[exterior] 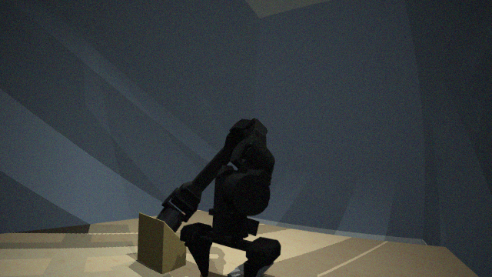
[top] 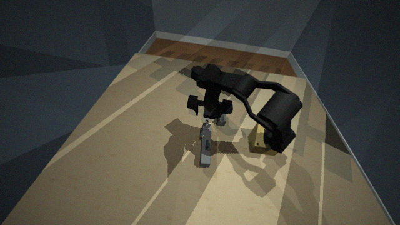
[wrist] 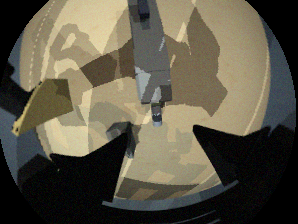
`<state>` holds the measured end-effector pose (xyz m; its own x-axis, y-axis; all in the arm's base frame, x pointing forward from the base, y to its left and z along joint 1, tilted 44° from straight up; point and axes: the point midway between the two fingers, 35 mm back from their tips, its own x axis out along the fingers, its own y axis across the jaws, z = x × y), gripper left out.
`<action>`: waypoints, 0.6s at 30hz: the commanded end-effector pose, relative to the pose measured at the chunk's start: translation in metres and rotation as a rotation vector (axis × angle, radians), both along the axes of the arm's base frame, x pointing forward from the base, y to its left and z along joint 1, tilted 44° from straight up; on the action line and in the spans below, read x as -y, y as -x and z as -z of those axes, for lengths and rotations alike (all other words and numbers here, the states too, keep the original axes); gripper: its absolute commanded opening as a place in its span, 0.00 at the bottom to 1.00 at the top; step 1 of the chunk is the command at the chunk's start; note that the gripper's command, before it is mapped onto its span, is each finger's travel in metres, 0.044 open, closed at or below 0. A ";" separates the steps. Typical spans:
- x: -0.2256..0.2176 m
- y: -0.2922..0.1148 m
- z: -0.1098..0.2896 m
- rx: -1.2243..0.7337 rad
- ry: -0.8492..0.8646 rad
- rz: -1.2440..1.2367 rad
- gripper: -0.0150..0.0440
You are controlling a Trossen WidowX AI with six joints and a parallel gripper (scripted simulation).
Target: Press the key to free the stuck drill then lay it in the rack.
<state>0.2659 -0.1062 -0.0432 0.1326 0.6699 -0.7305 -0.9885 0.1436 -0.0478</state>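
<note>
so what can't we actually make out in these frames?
- Key: shows only as a small dark piece in the top and wrist views, on top of the grey drill.
- Drill in the exterior view: cut off by the bottom edge, behind the open gripper.
- Tan rack: interior hidden by the arm in the top view.

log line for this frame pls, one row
gripper: open, holding nothing | position: low over the near end of the grey drill block | drill: not gripped | tan wedge: beside arm base | phase: lining up
</note>
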 end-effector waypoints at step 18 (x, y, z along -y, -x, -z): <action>-0.016 -0.002 0.013 0.002 0.000 -0.009 1.00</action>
<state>0.2684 -0.0963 -0.0523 0.1321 0.6658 -0.7343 -0.9895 0.1318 -0.0585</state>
